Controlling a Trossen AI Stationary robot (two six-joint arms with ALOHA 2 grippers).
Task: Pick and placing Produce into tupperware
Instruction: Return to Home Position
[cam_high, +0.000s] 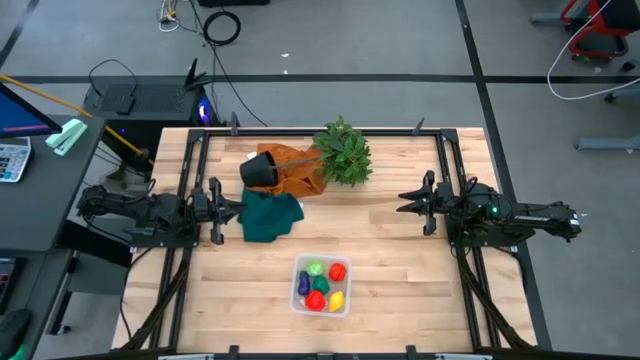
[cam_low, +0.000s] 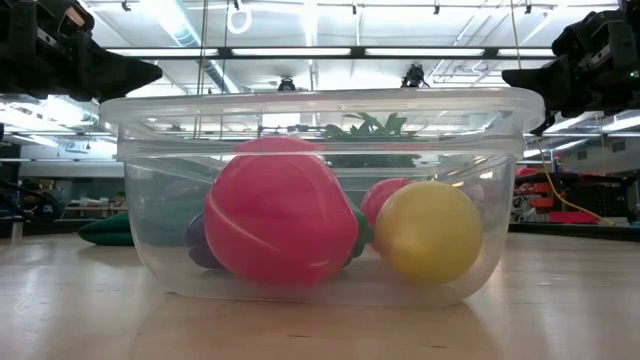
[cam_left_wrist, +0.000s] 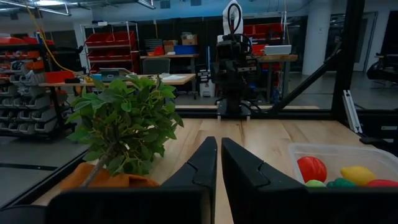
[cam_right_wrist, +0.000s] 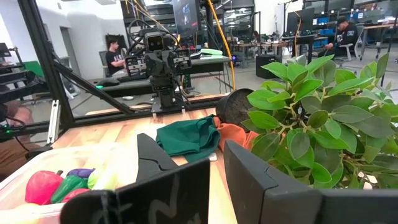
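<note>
The clear tupperware (cam_high: 302, 298) stands on the table near its near edge, midway between the arms. All the produce lies inside it: a light green piece (cam_high: 316, 268), a red one (cam_high: 337, 271), a purple one (cam_high: 304, 283), a dark green one, a second red (cam_high: 317, 300) and a yellow one (cam_high: 337, 299). In the low view the big red piece (cam_low: 280, 212) and the yellow one (cam_low: 430, 232) rest on the tub's floor. My left gripper (cam_high: 238, 207) hovers at the table's left, shut and holding nothing. My right gripper (cam_high: 403, 202) hovers at the right, open and holding nothing.
A tipped black pot (cam_high: 260, 168) lies on an orange cloth (cam_high: 297, 170) toward the far edge, with a bushy leafy plant (cam_high: 344, 152) beside it. A dark green cloth (cam_high: 270, 217) lies just in front of my left gripper. Black frame rails (cam_high: 190, 180) border the table. People sit in the room behind.
</note>
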